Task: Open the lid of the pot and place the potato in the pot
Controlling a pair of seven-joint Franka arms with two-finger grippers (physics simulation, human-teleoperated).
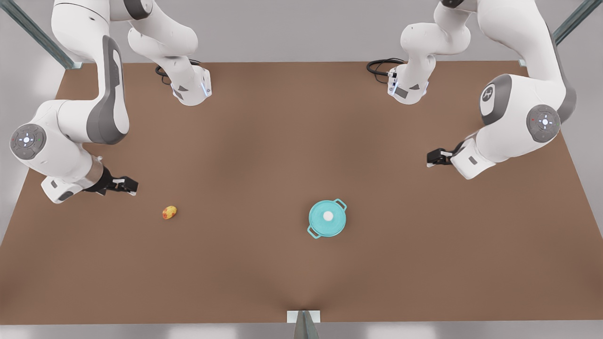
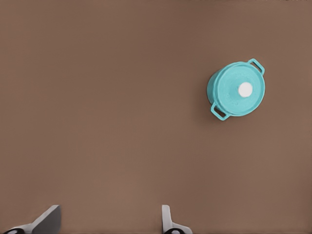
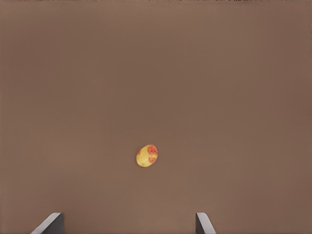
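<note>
The teal pot (image 1: 312, 231) stands on the brown table right of centre in the front view, with the pot lid (image 1: 319, 222) resting shut on it, white knob up. The potato (image 1: 169, 212), a tiny yellow lump with orange-red patches, lies on the table at the front view's left. My right gripper (image 1: 128, 185) hovers open just up and left of the potato (image 3: 146, 156) in the front view, its fingertips (image 3: 52, 222) spread wide. My left gripper (image 1: 432, 157) hangs open at the front view's right, well away from the pot (image 2: 211, 92) and lid (image 2: 233, 97).
The brown table (image 1: 264, 150) stretches wide between the two arms. Both arm bases with black cables (image 1: 379, 66) sit at the far edge. A metal post (image 1: 304, 325) stands at the middle of the near edge.
</note>
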